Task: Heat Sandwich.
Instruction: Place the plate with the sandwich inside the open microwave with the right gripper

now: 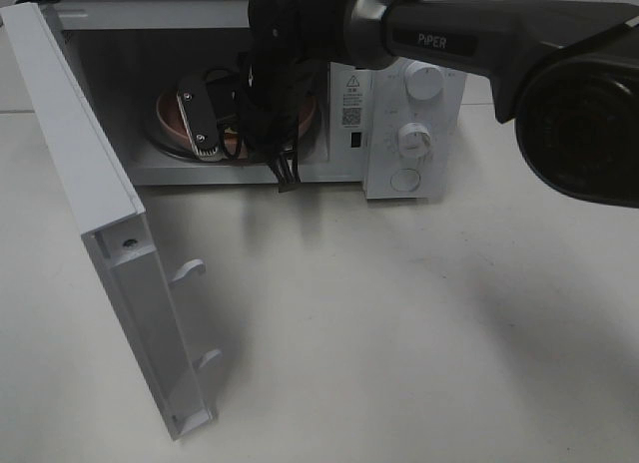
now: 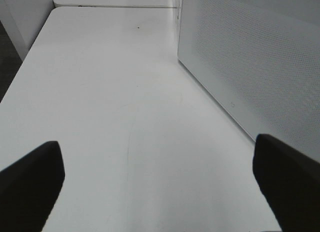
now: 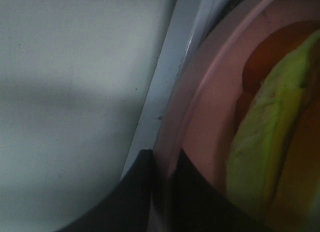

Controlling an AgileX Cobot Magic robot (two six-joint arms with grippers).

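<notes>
Door (image 1: 105, 224) of the white box-shaped microwave oven (image 1: 411, 134) stands swung open at the near left. The left gripper (image 2: 157, 167) hangs outside over the white table (image 2: 110, 92), just beside a white perforated panel (image 2: 250, 57), with its dark fingers far apart and nothing between them. Inside the oven cavity sits the round pink plate (image 3: 192, 107), and on it lies the small sandwich (image 3: 260, 137) with pale yellow-green and orange-red layers. The right gripper (image 3: 162, 158), reaching in from the right, has its fingers closed on the rim of this plate, not on the food. I judge the sandwich to be light, soft and loosely stacked, so it would squash or slide apart if pinched. It is better to take hold only of the stiff, smooth rim and to keep the plate level.
</notes>
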